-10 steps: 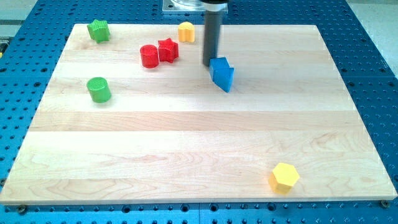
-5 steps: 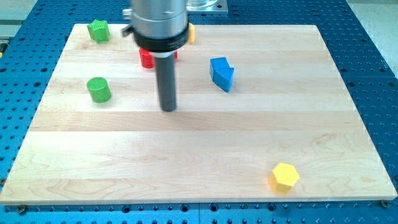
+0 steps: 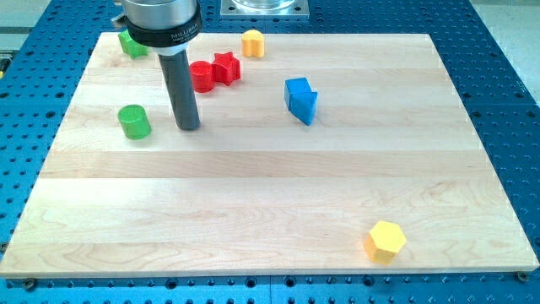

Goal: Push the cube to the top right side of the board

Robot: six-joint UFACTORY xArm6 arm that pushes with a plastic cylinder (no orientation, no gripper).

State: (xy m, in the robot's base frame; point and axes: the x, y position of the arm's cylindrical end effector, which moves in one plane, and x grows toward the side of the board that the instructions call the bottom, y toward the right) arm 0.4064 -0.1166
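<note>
The blue cube point(image 3: 301, 100) sits on the wooden board point(image 3: 270, 194), right of centre in the upper half. My tip point(image 3: 188, 127) rests on the board well to the view's left of the cube, between the green cylinder point(image 3: 134, 122) and the cube, just below the red cylinder point(image 3: 202, 76). It touches no block. The rod rises to the dark collar at the view's top left.
A red star point(image 3: 225, 67) touches the red cylinder's right side. A small yellow block point(image 3: 252, 42) lies near the top edge. A green star point(image 3: 131, 43) at the top left is partly hidden by the arm. A yellow hexagon point(image 3: 386, 241) lies at the bottom right.
My tip left the cube's upper left side, swung down and left to the board's middle, then moved further left and slightly up. The blocks have not moved.
</note>
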